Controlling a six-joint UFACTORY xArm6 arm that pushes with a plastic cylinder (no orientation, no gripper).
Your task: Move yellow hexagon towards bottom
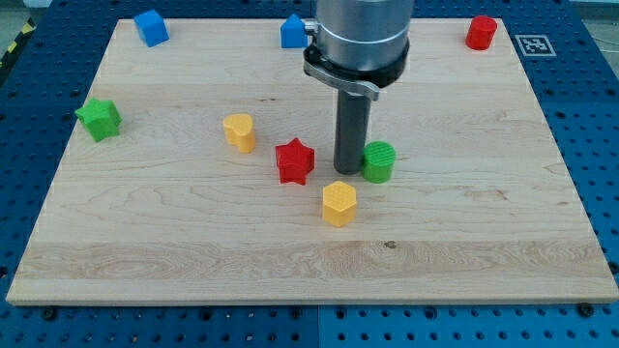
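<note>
Spanning the view, the wooden board (503, 242) carries scattered blocks. No jaws exist: my tip (346, 171) holds nothing, standing between red star (295, 161) and green cylinder (378, 161), just above yellow hexagon (339, 204), presumably positioned to push it bottomward.

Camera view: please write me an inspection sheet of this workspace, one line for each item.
Surface: wooden board, flat, lying on a blue perforated base.
Job's things: yellow hexagon near the centre, just below my tip.
Clutter: red star, green cylinder right beside the tip, yellow block, green star, two blue blocks, red cylinder.
Claw: nothing seen; rod only.
Cables: nothing seen.
Surroundings: a printed marker at the view's top right.
</note>
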